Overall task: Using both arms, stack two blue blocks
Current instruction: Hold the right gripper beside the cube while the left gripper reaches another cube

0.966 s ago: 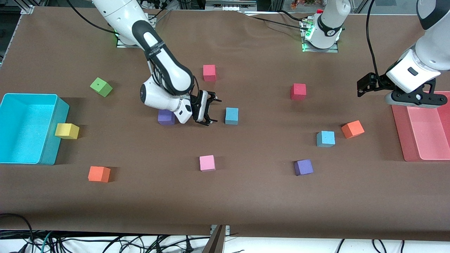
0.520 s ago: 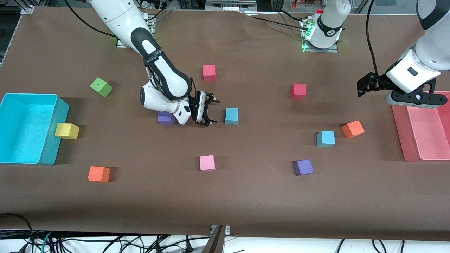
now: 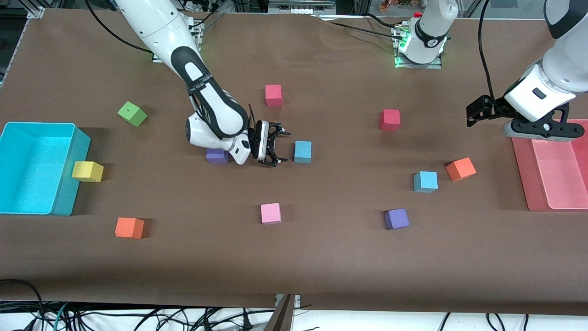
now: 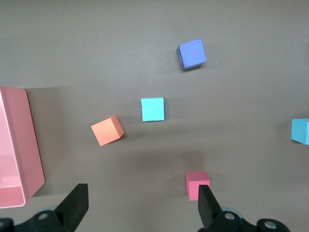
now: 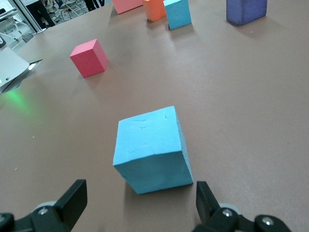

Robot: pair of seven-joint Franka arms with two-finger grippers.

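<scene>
The table (image 3: 321,257) was covered in brown cloth, with coloured foam cubes scattered across it, a turquoise bin (image 3: 32,168) at my right arm's end and a pink tray (image 3: 551,170) at my left arm's end. My right gripper (image 3: 274,146) hung low over the cloth, turned sideways, its fingers (image 5: 72,198) spread wide and holding nothing. Just beside it, in line with the gap between them, sat the first blue block (image 3: 302,151), resting flat on the table and not touched. A purple cube (image 3: 217,156) lay partly hidden under my right wrist. The second blue block (image 3: 426,181) stood well apart, toward my left arm's end, just beside an orange cube (image 3: 460,168) and farther from the front camera than another purple cube (image 3: 397,219). My left arm waited, its gripper (image 4: 140,208) held high over the edge of the pink tray, fingers (image 4: 77,203) also spread and empty. From that wrist I saw the second blue block, the orange cube and a red cube (image 4: 198,185) below.
</scene>
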